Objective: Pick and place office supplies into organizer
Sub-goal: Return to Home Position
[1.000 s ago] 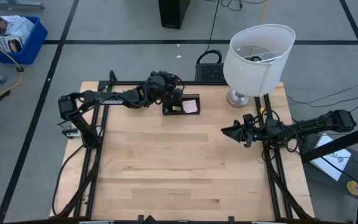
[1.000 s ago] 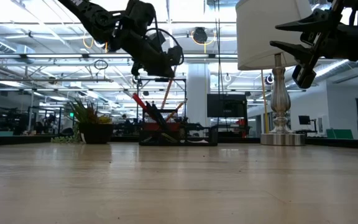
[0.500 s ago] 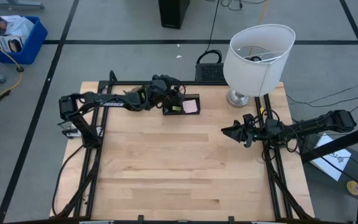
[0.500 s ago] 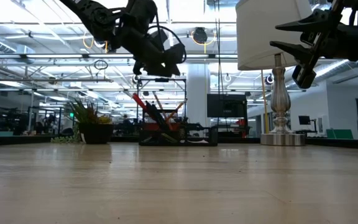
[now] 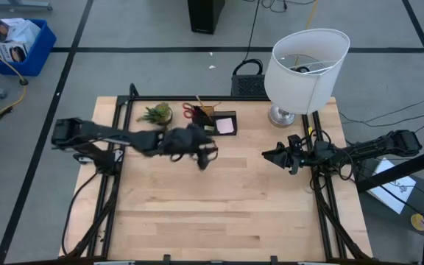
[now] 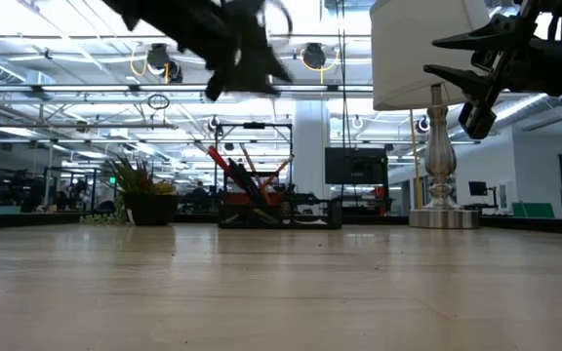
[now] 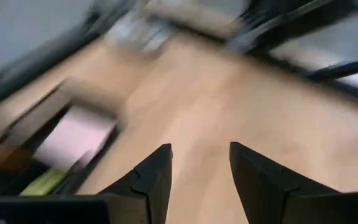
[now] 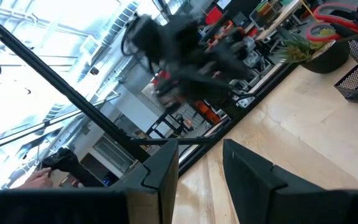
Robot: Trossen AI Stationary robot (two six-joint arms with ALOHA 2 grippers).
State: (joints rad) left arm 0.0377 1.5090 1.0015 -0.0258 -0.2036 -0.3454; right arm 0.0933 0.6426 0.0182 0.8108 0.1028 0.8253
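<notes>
The organizer stands at the table's far edge, left of the lamp. Red-handled scissors, orange pencils and dark pens stick up from its cup end. A pink sticky-note pad and a yellow-green piece lie in its tray. My left gripper hovers open and blurred just in front of the organizer, nearer the table's middle, holding nothing. My right gripper waits open above the table's right part.
A big white lamp stands at the far right corner on a silver base. A small potted plant sits left of the organizer. Bare wood spreads over the middle and near half of the table.
My left gripper has swung fast from above the organizer's cup end toward the table's near edge. The scissors, pencils and plant, covered by the arm before, now show in the high view. The right arm has kept still.
</notes>
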